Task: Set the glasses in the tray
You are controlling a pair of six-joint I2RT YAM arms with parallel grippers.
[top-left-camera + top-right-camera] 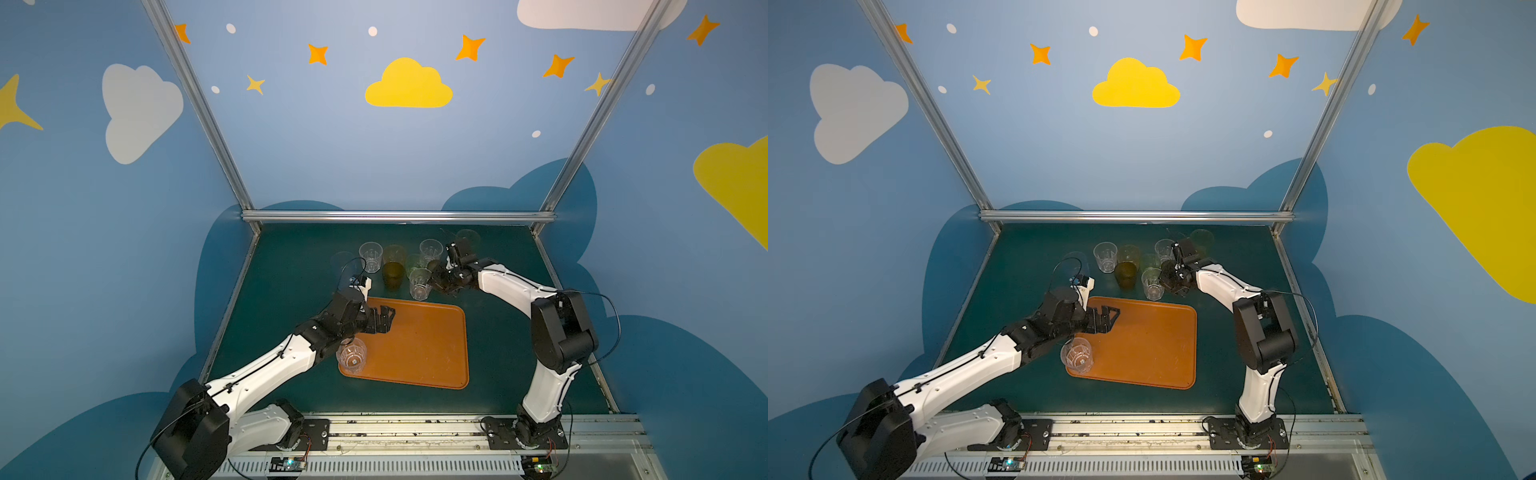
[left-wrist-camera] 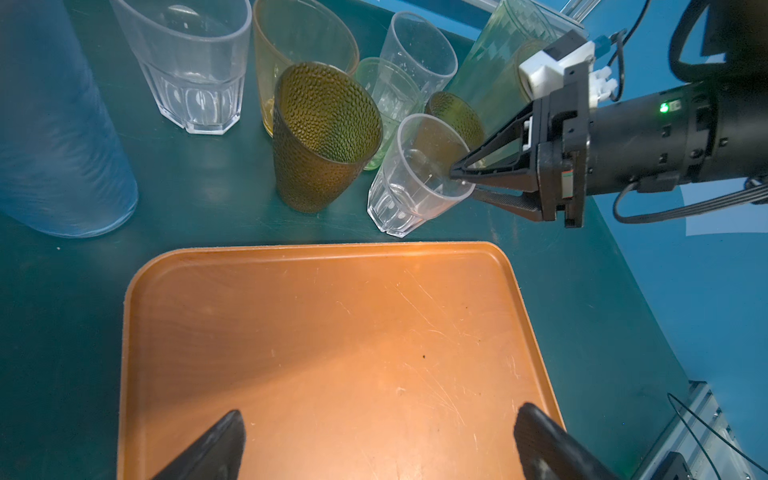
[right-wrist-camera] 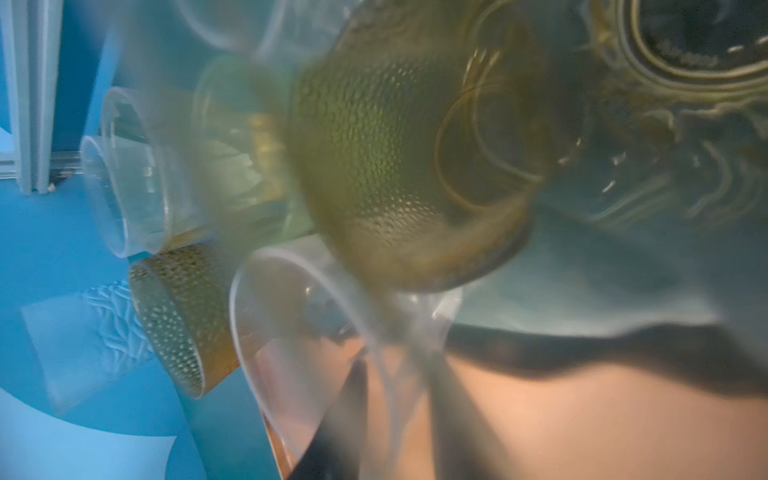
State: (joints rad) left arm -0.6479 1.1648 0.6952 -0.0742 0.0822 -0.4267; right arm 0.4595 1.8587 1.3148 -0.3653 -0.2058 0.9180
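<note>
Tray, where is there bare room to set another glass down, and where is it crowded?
The tray is bare across its middle and right side, to the right rim. Taken: the near-left corner by a faceted glass, the far-left by the open left tool. Crowded: the glasses behind the far rim, where the right tool pinches a clear glass.

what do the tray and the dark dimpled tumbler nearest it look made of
The tray looks like hard plastic: orange-brown, semi-matte, fine pale scratches, moulded rim. The dark tumbler is probably tinted plastic, glass possible: see-through brown-olive wall, glossy, pebbled with small dimples.
</note>
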